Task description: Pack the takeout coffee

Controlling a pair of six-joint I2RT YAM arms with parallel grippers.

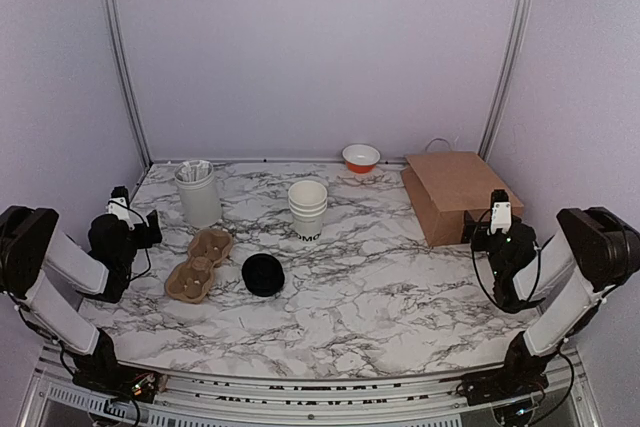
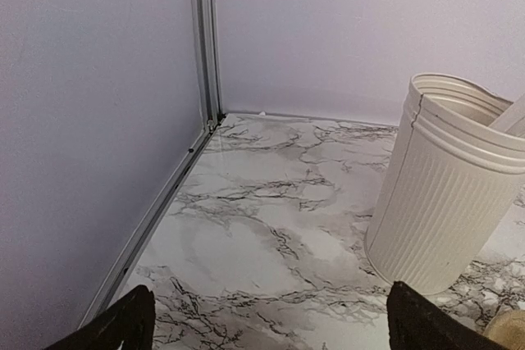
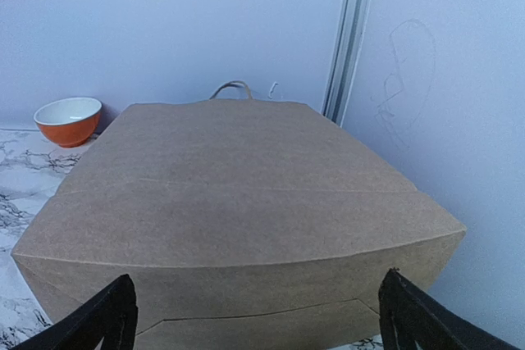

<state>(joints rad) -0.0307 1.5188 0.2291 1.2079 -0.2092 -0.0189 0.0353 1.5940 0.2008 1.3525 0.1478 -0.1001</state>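
Top external: white black-lettered paper cup [image 1: 307, 230] stands mid-frame, more cups [image 1: 307, 194] nested inside. Left gripper [image 2: 267, 325] and right gripper [image 3: 256, 317] both spread wide, well apart from it.

We are seeing a glossy white marble-patterned counter [image 2: 262, 243], a matt brown kraft-paper bag [image 3: 246, 194], a ribbed cream plastic tub [image 2: 443, 194], a rough brown moulded-pulp cup tray [image 1: 198, 265] and a glossy orange-and-white bowl [image 3: 68, 119].
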